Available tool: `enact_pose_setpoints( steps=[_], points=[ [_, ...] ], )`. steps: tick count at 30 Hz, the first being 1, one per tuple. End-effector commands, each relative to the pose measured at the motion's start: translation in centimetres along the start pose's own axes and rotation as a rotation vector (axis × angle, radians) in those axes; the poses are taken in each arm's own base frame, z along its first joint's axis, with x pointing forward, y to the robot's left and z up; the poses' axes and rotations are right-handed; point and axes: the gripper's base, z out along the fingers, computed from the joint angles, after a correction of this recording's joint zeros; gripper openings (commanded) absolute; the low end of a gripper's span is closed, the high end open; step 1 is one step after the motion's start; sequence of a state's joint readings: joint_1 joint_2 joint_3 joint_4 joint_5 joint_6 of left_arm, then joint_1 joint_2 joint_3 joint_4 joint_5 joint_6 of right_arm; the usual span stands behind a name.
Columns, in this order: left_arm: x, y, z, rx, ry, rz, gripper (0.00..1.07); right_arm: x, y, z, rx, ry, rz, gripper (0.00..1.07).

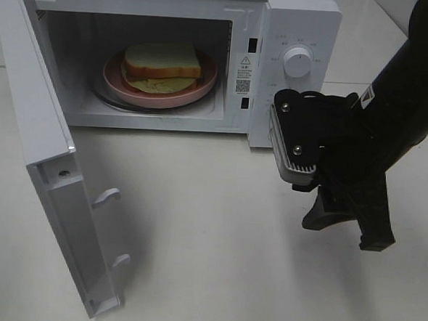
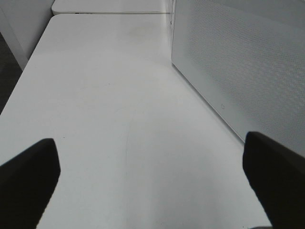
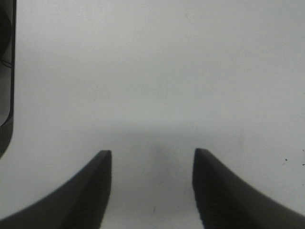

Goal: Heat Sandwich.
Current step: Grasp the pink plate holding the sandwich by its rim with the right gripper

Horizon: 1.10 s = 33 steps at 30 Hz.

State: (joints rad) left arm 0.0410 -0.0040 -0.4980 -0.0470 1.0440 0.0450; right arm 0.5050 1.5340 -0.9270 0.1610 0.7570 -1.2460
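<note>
Sandwich (image 1: 162, 60) lies on its plate (image 1: 204, 84) inside the microwave (image 1: 299, 20), door (image 1: 42, 121) wide open, so closing it likely comes next. Both arms' jaws stand apart, empty, over the bench (image 1: 217, 233).

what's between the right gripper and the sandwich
In the high view: just the control panel edge, then the open cavity of the microwave. The sandwich sits on a plate inside.
</note>
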Motion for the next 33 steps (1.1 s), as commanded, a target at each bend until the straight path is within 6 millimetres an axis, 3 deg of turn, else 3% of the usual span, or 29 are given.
enact_pose_setpoints(
  steps=[1, 3, 7, 17, 25, 33],
  points=[
    [0.1, -0.1, -0.3, 0.002, -0.039, -0.004, 1.01, 0.1, -0.1, -0.3, 0.006, -0.001, -0.001, 0.68],
    [0.1, -0.1, -0.3, 0.002, -0.039, -0.004, 1.01, 0.1, -0.1, -0.3, 0.007, 0.001, -0.004, 0.83],
    [0.1, -0.1, -0.3, 0.002, -0.039, -0.004, 1.01, 0.3, -0.2, -0.3, 0.023, 0.027, -0.029, 0.91],
    [0.1, -0.1, -0.3, 0.002, -0.039, -0.004, 1.01, 0.7, -0.9, -0.4, 0.099, 0.096, -0.064, 0.90],
    [0.1, -0.1, -0.3, 0.002, -0.039, -0.004, 1.01, -1.8, -2.8, -2.6, 0.238, 0.101, -0.138, 0.89],
    [0.1, -0.1, -0.3, 0.002, -0.039, -0.004, 1.01, -3.8, -4.4, -2.2, 0.276, 0.096, -0.185, 0.88]
  ],
)
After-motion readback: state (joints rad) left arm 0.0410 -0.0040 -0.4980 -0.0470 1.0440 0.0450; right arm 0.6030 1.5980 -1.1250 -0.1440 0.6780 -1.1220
